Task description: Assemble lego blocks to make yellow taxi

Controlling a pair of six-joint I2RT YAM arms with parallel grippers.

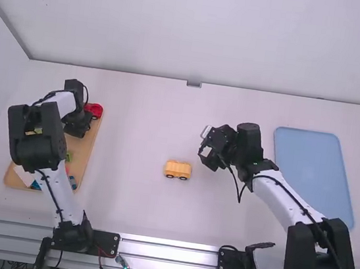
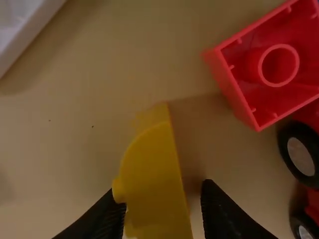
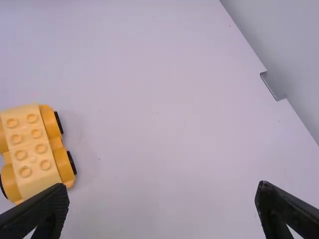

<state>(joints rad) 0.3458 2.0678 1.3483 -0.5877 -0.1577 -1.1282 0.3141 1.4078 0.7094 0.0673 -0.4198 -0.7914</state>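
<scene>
Blocks of yellow-orange plastic on black wheels [image 1: 177,169] are standing joined as a small car in the middle of the counter [image 1: 141,123], studs facing up. To the car's left, a shallow tan wooden tray [image 1: 83,150] is holding loose pieces. At its far end a red plastic vehicle with black wheels [image 1: 94,109] is sitting, and a hollow red plastic block [image 2: 277,65] is lying beside it, its open underside facing up. Near them, a bright yellow plastic block with one rounded side [image 2: 154,184] is showing between the fingers of the left pincer [image 1: 78,124]. Toward the near end, a green piece [image 1: 68,157], blue pieces [image 1: 73,181] and a flat white piece [image 1: 22,176] are lying. Well off on the right side of the counter, a light blue rectangular tray [image 1: 315,169] is lying flat.

The left arm is reaching forward over the wooden tray, its pincer pointing down, the fingers standing apart on either side of the yellow block without a visible grip. The right arm is leaning forward and inward, bent at its joints, its forearm slanting toward the middle. The right pincer [image 1: 209,153] is hovering just to the right of the car, fingers spread wide with nothing between them.
</scene>
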